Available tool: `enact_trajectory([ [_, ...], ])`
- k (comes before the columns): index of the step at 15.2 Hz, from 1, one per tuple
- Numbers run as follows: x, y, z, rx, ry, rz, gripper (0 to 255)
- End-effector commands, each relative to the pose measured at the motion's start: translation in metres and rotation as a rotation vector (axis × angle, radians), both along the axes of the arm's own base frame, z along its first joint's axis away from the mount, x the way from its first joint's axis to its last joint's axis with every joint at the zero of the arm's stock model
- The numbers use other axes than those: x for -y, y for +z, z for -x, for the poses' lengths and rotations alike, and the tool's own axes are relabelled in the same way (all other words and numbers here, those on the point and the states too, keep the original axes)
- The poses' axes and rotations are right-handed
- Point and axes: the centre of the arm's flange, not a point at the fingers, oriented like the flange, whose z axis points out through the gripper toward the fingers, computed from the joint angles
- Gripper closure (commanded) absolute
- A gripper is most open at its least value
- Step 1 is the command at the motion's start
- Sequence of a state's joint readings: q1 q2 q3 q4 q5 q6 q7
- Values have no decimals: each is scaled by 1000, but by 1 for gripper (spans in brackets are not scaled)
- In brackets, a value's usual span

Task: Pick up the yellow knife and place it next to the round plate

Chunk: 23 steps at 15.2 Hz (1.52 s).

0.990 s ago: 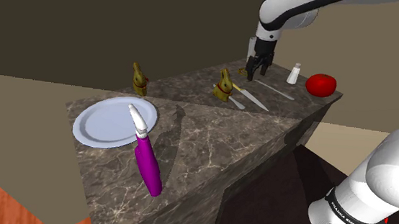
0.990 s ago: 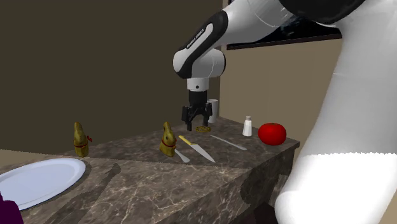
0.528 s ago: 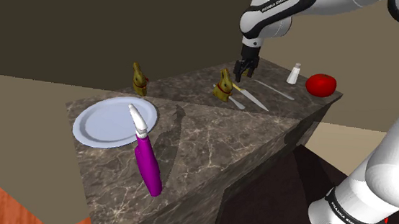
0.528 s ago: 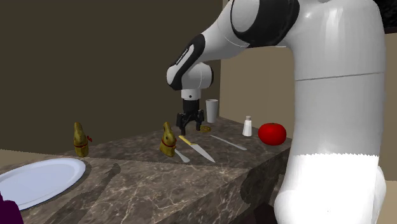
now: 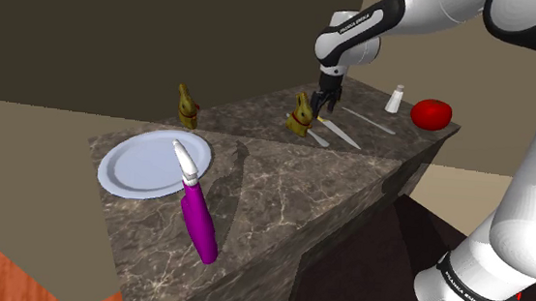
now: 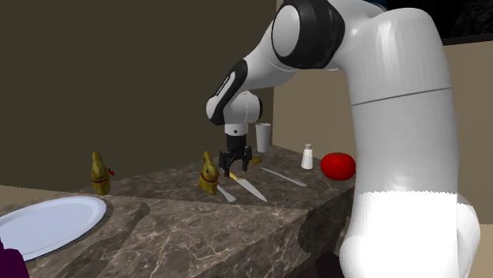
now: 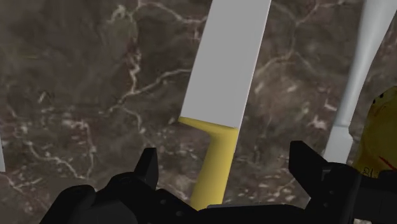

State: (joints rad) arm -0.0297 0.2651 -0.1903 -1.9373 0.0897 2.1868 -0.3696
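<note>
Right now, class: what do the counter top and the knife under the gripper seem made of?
Counter top: dark, polished-looking stone, probably marble, judging by pale veins. Knife: flat plain grey blade, maybe metal; smooth yellow handle, perhaps plastic; no sure sign.

Shoulder view high over the counter [image 5: 273, 184]; second exterior low alongside it; wrist close above.
</note>
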Motion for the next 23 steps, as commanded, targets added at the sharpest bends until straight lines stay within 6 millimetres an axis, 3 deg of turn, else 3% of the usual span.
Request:
enact_trajectory([
  [1,-1,-9,0,0,0,0,0],
  [8,-1,-9,0,0,0,0,0],
  [9,-1,-9,0,0,0,0,255],
  [18,-1,-9,0,0,0,0,255],
  [23,-1,17,0,0,0,0,255],
])
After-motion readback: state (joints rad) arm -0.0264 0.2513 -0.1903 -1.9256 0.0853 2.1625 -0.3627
